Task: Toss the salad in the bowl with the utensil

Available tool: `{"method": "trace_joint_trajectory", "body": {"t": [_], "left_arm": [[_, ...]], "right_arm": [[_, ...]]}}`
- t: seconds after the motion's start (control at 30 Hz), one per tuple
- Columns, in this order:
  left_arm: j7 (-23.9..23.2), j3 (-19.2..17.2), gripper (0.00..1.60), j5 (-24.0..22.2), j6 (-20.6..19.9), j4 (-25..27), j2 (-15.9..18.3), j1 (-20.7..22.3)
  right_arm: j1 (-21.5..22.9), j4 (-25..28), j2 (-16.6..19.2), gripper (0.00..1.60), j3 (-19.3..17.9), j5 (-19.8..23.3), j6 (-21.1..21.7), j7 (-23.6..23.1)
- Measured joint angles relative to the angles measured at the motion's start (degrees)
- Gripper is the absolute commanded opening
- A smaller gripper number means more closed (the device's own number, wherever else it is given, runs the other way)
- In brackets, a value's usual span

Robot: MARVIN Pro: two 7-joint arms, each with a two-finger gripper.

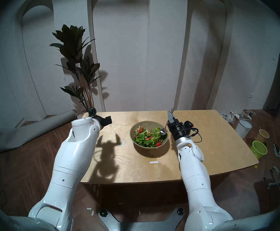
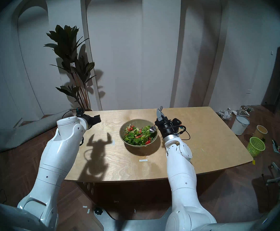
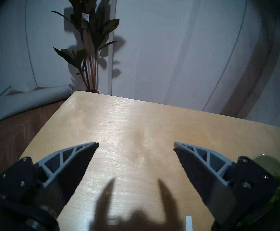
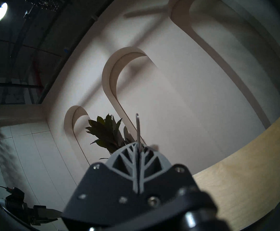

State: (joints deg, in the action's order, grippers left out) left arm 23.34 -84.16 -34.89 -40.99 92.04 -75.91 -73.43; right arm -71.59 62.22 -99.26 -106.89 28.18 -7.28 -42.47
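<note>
Spoon (image 1: 163, 131) in right claw (image 1: 170, 115), head over salad (image 1: 148, 137).

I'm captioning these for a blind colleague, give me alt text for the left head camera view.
The right gripper, shut on a silver spoon, holds its head over a bowl of salad on a wooden table. The left gripper hangs open and empty.

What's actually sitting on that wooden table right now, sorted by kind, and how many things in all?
Wide olive-beige bowl of chopped salad: 1
Slim silver metal spoon, head over the bowl, handle clamped in the right tool: 1
White tape strips: 2
Total: 4
</note>
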Motion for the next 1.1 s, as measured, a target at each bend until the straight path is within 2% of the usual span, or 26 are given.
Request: {"method": "trace_joint_trajectory", "body": {"t": [0.33, 0.53, 0.77, 1.1], "left_arm": [[1.52, -2.11, 1.60, -1.91, -0.15, -0.34, -0.68, -0.05], [1.84, -2.39, 1.60, -2.87, -0.60, -0.74, -0.92, 0.15], [1.99, -2.38, 1.60, -3.67, -1.93, -1.20, -1.24, 0.49], [2.66, -2.32, 1.60, -4.18, -3.05, -1.37, -1.78, 0.86]], "right_arm": [[2.26, -3.11, -0.20, 0.00, 0.60, -2.07, -2.57, 2.88], [2.62, -3.19, -0.28, 0.00, 0.81, -3.17, -3.14, 4.63], [1.47, -1.40, -0.35, 0.00, 2.51, -3.69, -2.18, 6.69], [-1.86, 1.27, 1.04, 0.00, 6.28, -2.16, -0.22, 10.13]]}}
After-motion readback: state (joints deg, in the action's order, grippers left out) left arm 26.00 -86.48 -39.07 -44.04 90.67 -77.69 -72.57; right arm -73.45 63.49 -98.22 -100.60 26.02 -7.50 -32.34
